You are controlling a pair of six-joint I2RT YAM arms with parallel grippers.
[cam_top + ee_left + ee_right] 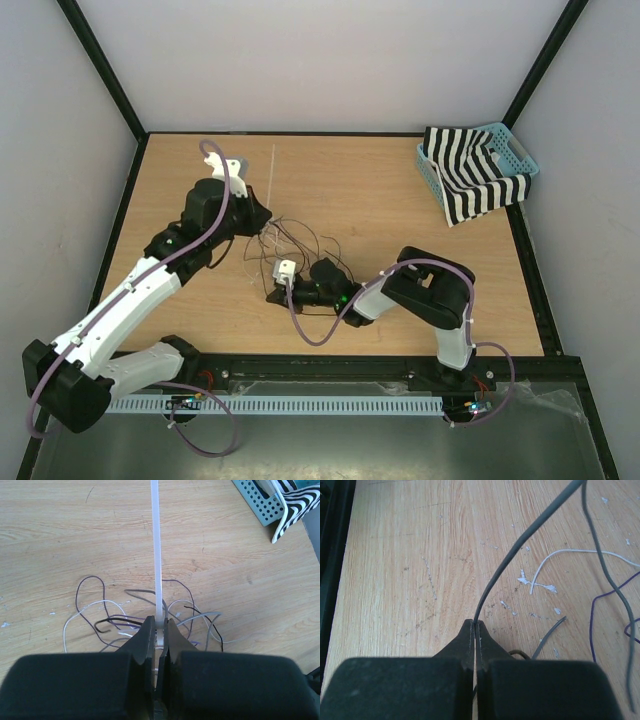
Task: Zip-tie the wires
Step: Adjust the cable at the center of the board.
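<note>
While the left tool (pixel 159 626) is pinched shut on one end of the zip tie (pixel 156 545), the rest of the strip runs straight out above the counter (pixel 240 605). The step in hand looks like the right tool drawing on one of the wires (pixel 300 240). These hang in loose curls from the left tool's tips, above the counter, between the two arms. The right tool (pixel 475 627) is closed to a hairline on a single grey strand (pixel 520 550), which rises out from its tips. The other strands come together at the left tool's tips.

To do this well, the robot would probably need to keep the whole bunch under control, since a tie closed around one strand leaves the others loose. Drawing the held strand gently could keep the others in place. The left tool's grip should stay firm so the strip does not twist. Whether the tie's locking head sits at the held end cannot be told. The thin strands look springy and likely to slip aside.
</note>
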